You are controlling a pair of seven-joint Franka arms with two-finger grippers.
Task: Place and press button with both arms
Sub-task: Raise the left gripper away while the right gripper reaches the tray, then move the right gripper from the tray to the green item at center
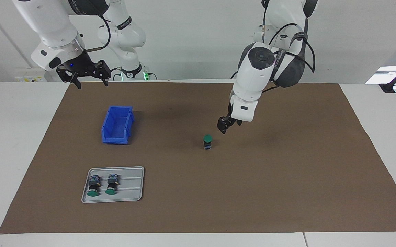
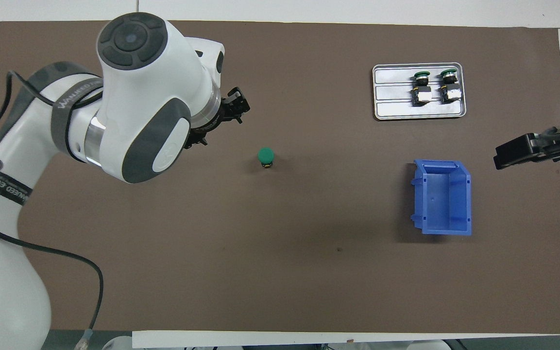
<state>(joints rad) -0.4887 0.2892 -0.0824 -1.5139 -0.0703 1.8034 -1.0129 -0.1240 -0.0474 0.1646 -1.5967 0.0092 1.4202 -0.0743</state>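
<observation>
One button (image 1: pixel 207 141) with a green cap stands upright on the brown mat, near its middle; it also shows in the overhead view (image 2: pixel 265 157). My left gripper (image 1: pixel 224 127) hangs high over the mat beside the button, toward the left arm's end, not touching it; it also shows in the overhead view (image 2: pixel 235 104). My right gripper (image 1: pixel 92 85) is open and empty, raised over the mat's edge at the right arm's end; it also shows in the overhead view (image 2: pixel 513 151). That arm waits.
A blue bin (image 1: pixel 117 124) stands empty toward the right arm's end. Farther from the robots, a grey metal tray (image 1: pixel 129 192) holds two more green-capped buttons (image 1: pixel 93 187) lying on their sides. White table surrounds the mat.
</observation>
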